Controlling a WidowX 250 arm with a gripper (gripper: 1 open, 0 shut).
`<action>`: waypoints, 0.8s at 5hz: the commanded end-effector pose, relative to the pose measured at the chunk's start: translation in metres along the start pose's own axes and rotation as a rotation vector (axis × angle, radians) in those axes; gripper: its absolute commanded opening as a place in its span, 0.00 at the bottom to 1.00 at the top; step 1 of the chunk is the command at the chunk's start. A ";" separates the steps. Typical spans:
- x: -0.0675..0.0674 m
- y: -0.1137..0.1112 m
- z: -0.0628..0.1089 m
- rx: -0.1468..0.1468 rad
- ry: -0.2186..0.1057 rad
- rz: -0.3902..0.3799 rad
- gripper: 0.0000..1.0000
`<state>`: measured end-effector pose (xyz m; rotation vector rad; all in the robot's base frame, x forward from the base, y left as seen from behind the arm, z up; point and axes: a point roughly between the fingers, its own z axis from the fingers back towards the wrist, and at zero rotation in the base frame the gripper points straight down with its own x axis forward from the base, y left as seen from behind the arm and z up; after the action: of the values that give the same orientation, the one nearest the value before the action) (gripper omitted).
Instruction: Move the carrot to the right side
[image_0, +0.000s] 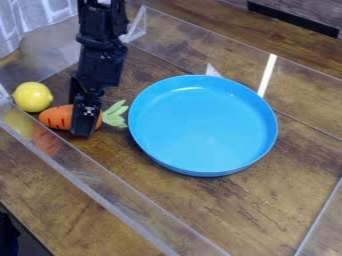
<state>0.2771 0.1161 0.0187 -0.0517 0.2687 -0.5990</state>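
At the far left we see a yellow lemon (32, 97), resting on the brown wooden tabletop (241, 214) close to the clear plastic wall (131, 206) that runs from the left edge down toward the bottom of the view. Just right of the lemon and a little nearer to us lies the carrot (55, 118), orange with dark ridge lines, on its side on the left part of the table, its tapered body partly hidden. Over it comes the black gripper (83, 124), reaching down from the top left with its fingers around the orange body. We see its jaws set wide, and we cannot tell whether they press on the carrot. To the right of the gripper, the carrot's green leafy top (115, 116) points toward the blue plate (203, 125), ending just beside its rim. The plate, large and round, takes up the middle of our view, well to the right of the lemon.
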 end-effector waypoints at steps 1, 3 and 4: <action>-0.002 0.004 -0.001 -0.012 -0.009 0.015 1.00; -0.011 0.011 -0.003 -0.019 -0.003 0.041 1.00; -0.017 0.015 -0.004 -0.021 0.001 0.053 1.00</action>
<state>0.2753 0.1284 0.0191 -0.0573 0.2728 -0.5657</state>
